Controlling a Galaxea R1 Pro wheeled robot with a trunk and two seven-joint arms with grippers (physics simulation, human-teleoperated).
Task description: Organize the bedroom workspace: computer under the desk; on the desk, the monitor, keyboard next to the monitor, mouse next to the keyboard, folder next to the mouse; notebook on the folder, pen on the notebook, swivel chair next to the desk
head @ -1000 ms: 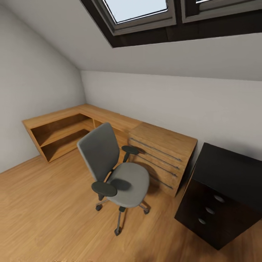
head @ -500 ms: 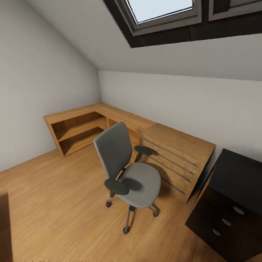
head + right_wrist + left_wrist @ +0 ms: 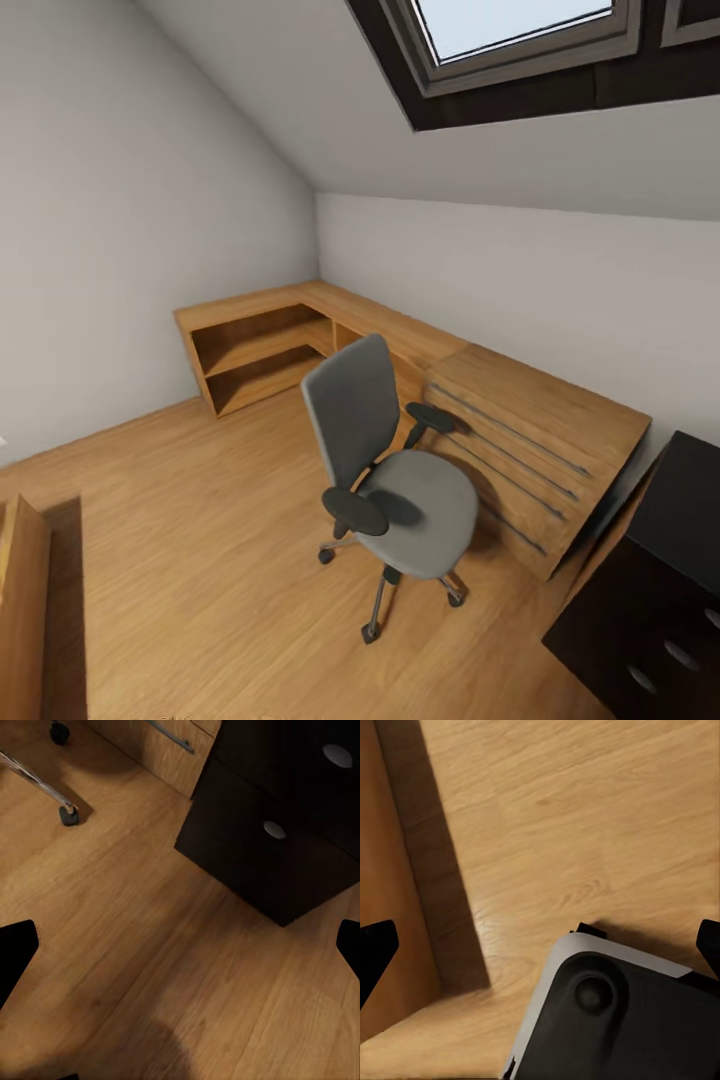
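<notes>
A grey swivel chair [image 3: 400,470] with black armrests stands on the wood floor, its back turned toward the desk and its seat showing plain grey fabric. Behind it an L-shaped wooden desk [image 3: 300,300] runs along the two walls, with open shelves beneath and a drawer unit [image 3: 540,420] at its right end. My left gripper [image 3: 542,943] hangs open over the floor, nothing between its black fingertips [image 3: 375,945]. My right gripper [image 3: 182,943] is open too, above bare floor near a chair castor [image 3: 69,814].
A black cabinet [image 3: 660,600] with round knobs [image 3: 274,829] stands right of the drawer unit. A wooden furniture edge [image 3: 20,600] rises at the lower left, close to my base [image 3: 622,1020]. A skylight [image 3: 510,25] sits in the sloped ceiling. Open floor lies left of the chair.
The camera has swung left: chair, desk and cabinet have slid right in the picture, and the wooden edge has come in at the lower left. The things themselves have not moved.
</notes>
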